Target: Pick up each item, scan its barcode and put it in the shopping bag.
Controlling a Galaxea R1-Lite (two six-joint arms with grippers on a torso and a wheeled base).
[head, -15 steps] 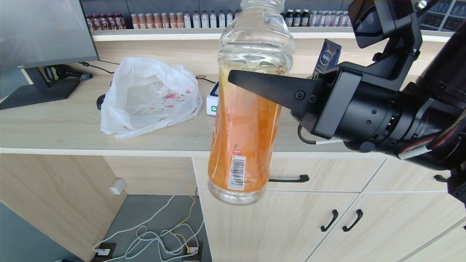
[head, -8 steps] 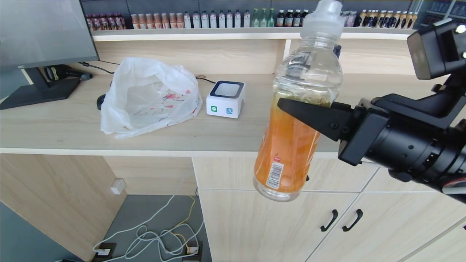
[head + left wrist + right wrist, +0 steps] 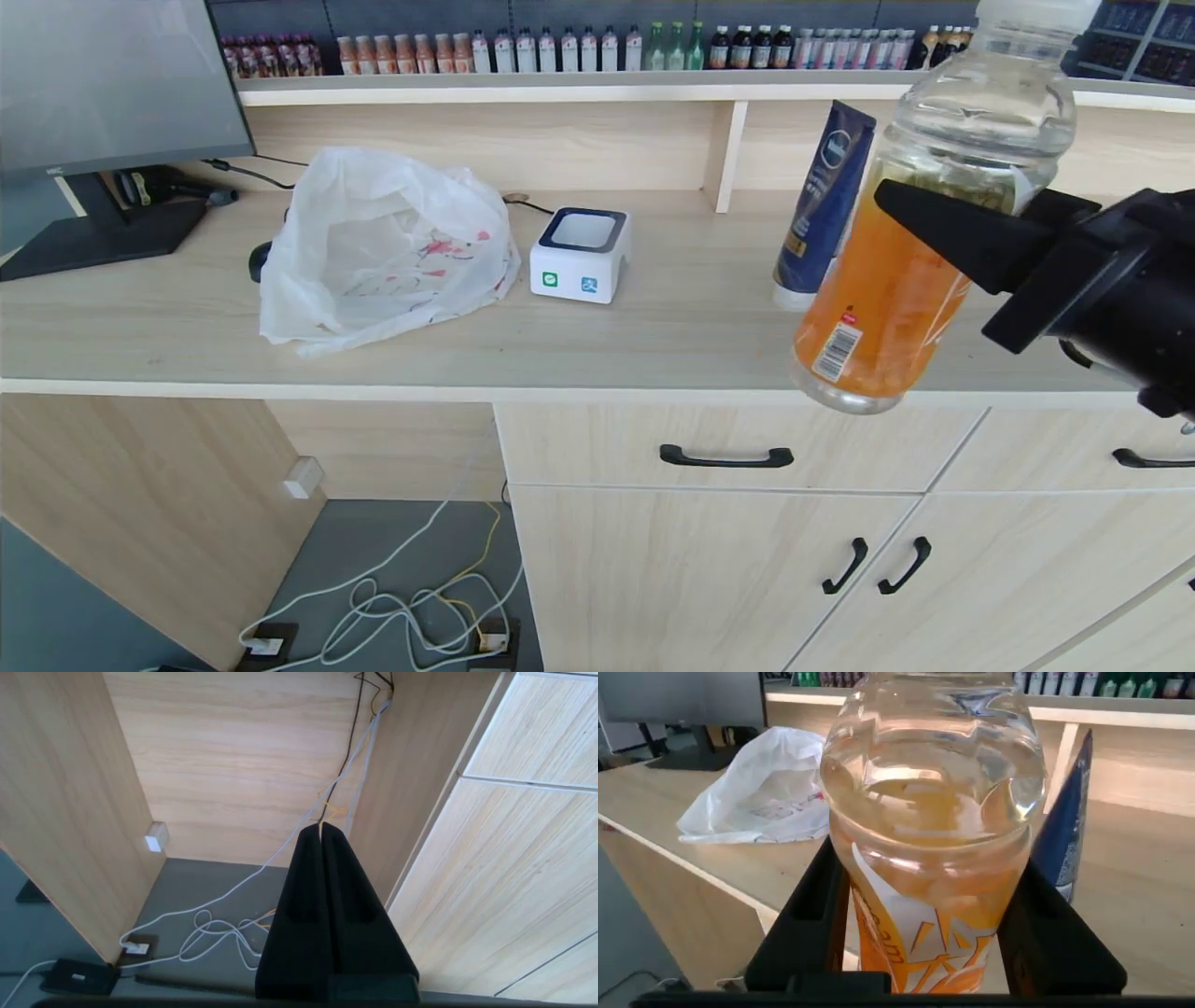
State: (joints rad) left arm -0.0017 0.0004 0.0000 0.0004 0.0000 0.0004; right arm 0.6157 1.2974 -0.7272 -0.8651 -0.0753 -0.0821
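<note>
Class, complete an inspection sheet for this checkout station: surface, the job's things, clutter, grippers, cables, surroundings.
Surface: light wooden counter, drawers below.
Job's things: orange drink bottle held tilted in the air, barcode towards the head camera; white shopping bag lying open; white scanner box beside it; blue tube standing on the counter.
Clutter: monitor on its stand.
Grippers: right gripper shut on the bottle; left gripper shut, empty.
Cables: white and yellow cables on the floor.
Surroundings: shelf of bottles behind.

You're looking at matte black throughout. Right gripper (image 3: 901, 201): long wedge fingers (image 3: 962, 238), square block housing, round barrel wrist behind. Left gripper (image 3: 322, 833): same black tapered fingers (image 3: 350, 915), flat faces, with a fine seam between them.
</note>
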